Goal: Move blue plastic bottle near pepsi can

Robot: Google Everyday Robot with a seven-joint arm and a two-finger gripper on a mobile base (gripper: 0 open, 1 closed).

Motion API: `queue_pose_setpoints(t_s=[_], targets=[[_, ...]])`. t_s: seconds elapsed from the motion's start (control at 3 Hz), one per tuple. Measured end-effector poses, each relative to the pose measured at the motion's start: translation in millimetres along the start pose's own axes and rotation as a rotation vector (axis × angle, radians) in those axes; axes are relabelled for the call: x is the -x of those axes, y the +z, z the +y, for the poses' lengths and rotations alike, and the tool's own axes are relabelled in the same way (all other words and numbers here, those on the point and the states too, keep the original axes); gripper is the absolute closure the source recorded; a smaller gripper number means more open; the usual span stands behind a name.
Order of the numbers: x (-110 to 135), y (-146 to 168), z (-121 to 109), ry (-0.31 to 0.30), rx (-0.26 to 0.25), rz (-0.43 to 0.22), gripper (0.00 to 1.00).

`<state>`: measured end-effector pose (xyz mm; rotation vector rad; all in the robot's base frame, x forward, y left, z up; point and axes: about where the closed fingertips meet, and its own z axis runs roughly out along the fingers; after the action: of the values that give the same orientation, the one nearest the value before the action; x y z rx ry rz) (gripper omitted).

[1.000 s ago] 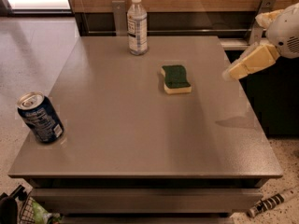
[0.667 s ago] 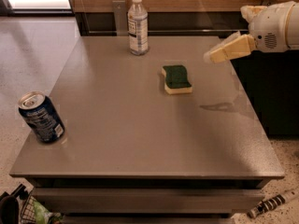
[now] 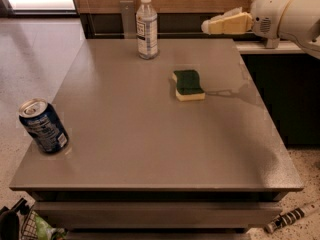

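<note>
Camera view showed the gripper (image 3: 209,26) raised over the far right corner of the table (image 3: 150,149), carrying nothing; whether it was spread or pressed together could not be told. The blue plastic bottle (image 3: 146,26) stood upright to the claw's left at about the same depth, apart from it, so the grasp was probably yet to come. The pepsi can (image 3: 44,126) stood diagonally across from the claw, by the near left edge. A green sponge (image 3: 188,85) lay nearer than the claw and slightly left, likely just something to skirt.
</note>
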<state>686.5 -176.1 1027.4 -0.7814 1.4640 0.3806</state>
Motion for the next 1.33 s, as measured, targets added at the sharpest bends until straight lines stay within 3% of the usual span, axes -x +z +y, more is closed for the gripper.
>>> queue_pose_setpoints(t_s=[0.33, 0.67, 1.0, 1.33], targets=[[0, 0, 0, 0.0, 0.0, 0.0, 0.0], [-12, 32, 6, 0.03, 0.026, 0.013, 0.0], [-40, 100, 30, 0.099, 0.072, 0.015, 0.0], [-51, 136, 46, 0.143, 0.097, -0.007, 0.0]])
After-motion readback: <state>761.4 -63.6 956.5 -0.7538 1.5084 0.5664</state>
